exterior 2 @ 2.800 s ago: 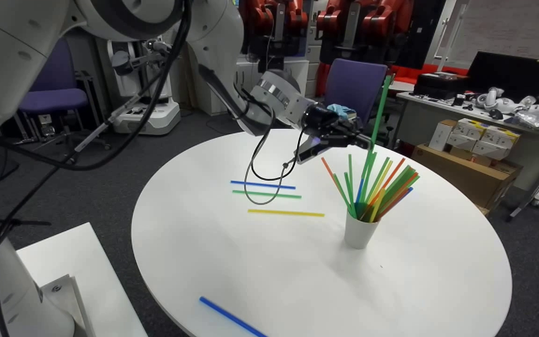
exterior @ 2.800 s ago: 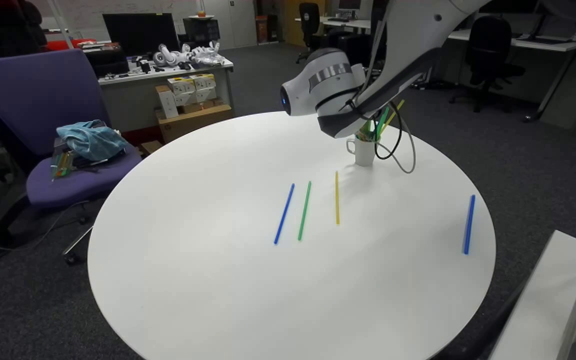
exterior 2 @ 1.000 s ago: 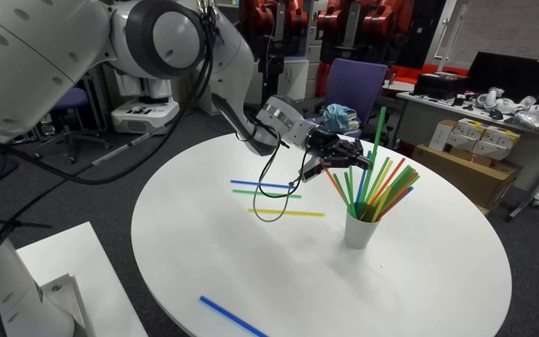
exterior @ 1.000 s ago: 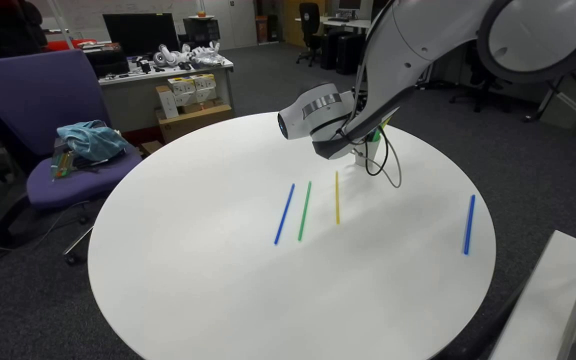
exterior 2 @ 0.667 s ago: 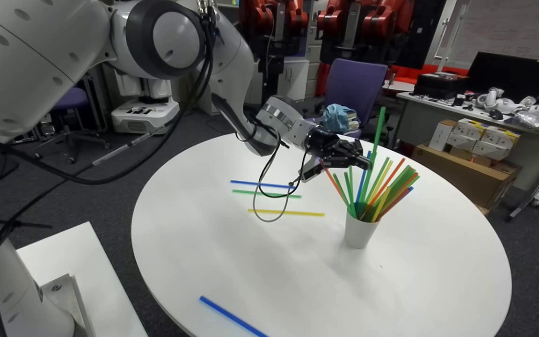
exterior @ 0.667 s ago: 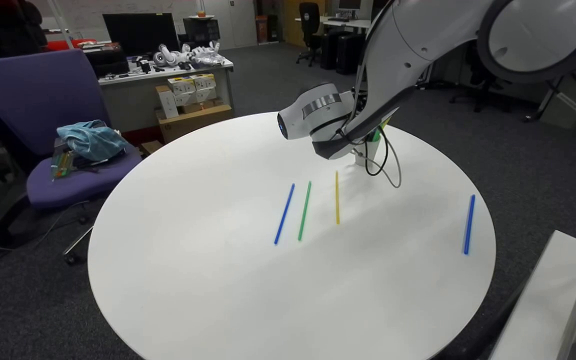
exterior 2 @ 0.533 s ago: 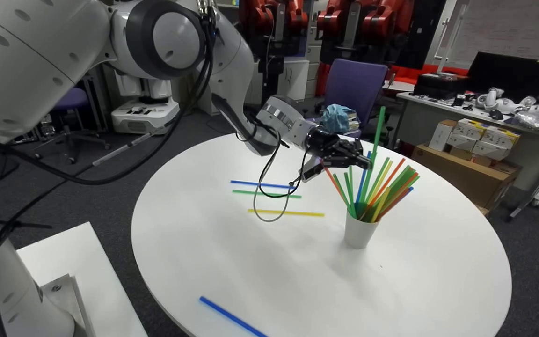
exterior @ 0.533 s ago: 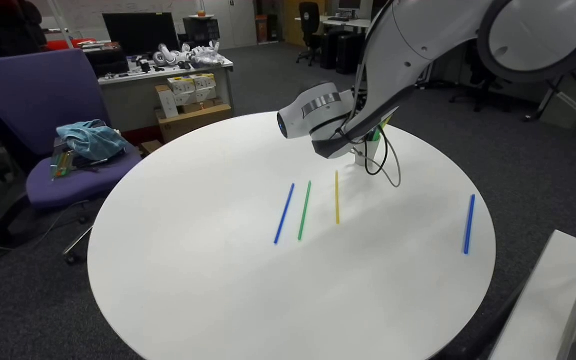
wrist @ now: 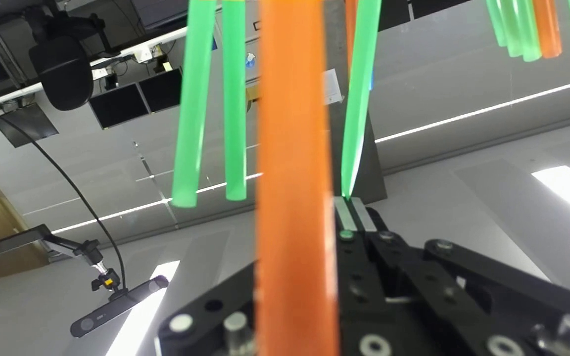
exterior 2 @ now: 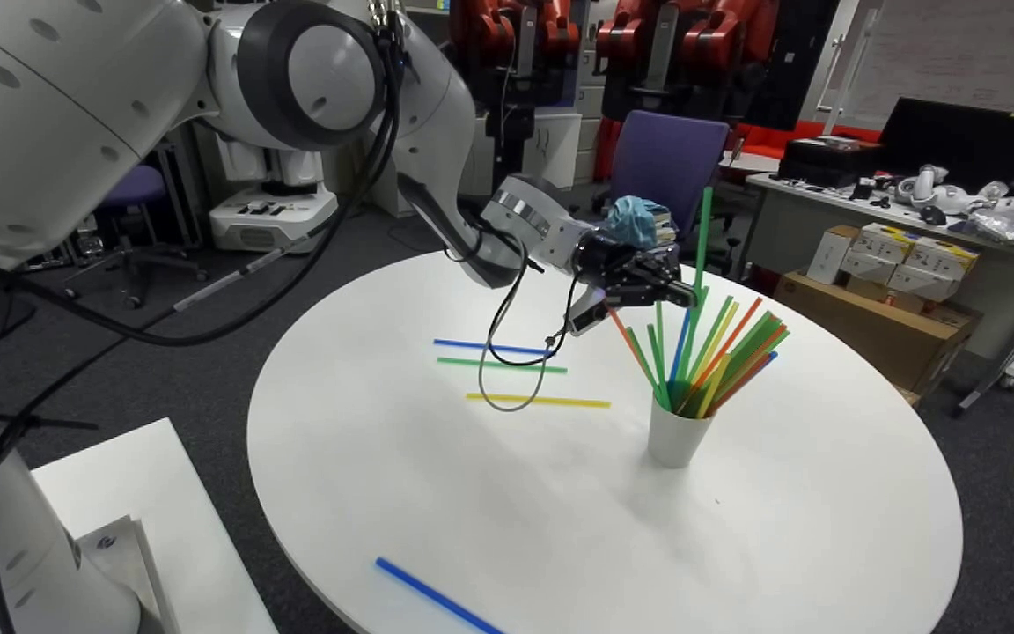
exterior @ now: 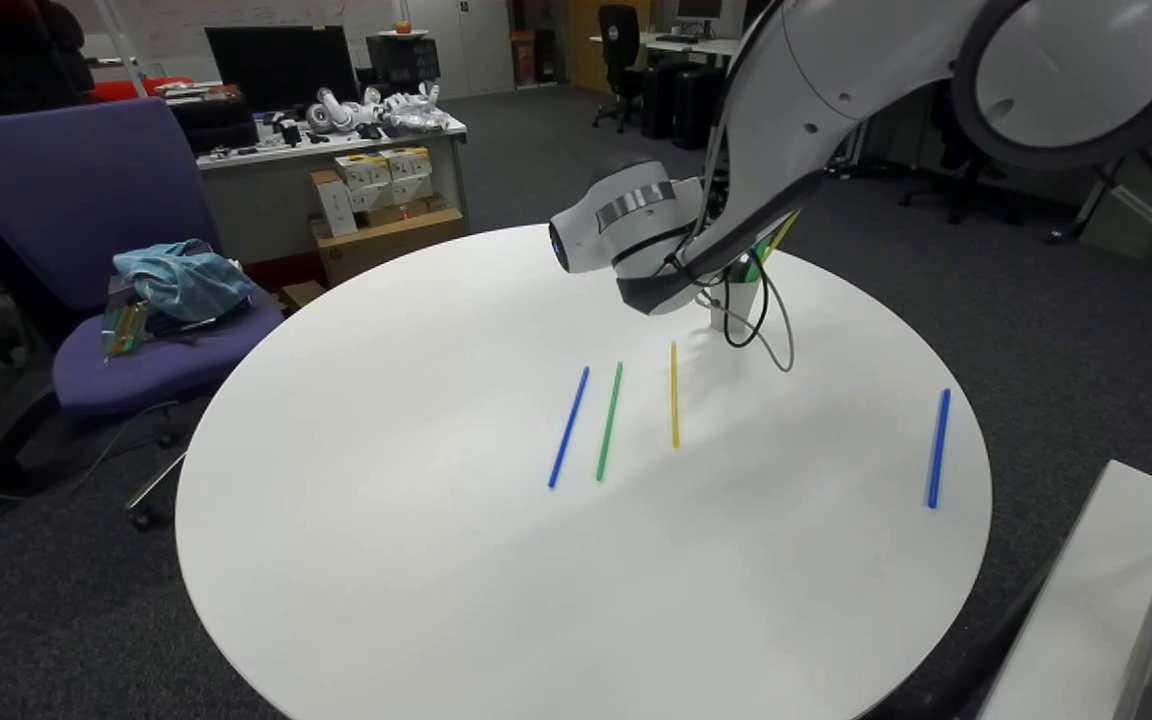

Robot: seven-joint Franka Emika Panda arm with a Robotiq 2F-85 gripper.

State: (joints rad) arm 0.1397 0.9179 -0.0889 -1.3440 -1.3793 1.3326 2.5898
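Slim blue plastic straw, green straw, yellow straw lying loose on round white table. My black gripper pinching narrow on tall green plastic straw, squashing tube, presumably for secure hold; lower end getting lost among mixed straw bunch, white cup propping bunch.

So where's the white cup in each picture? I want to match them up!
In an exterior view: right of the middle, a bit above halfway, the white cup is partly hidden by the robot arm.
In an exterior view: right of the middle, below halfway, the white cup stands on the table.
Wrist view: not in it.
Shared landmark: green straws, seen in all three.
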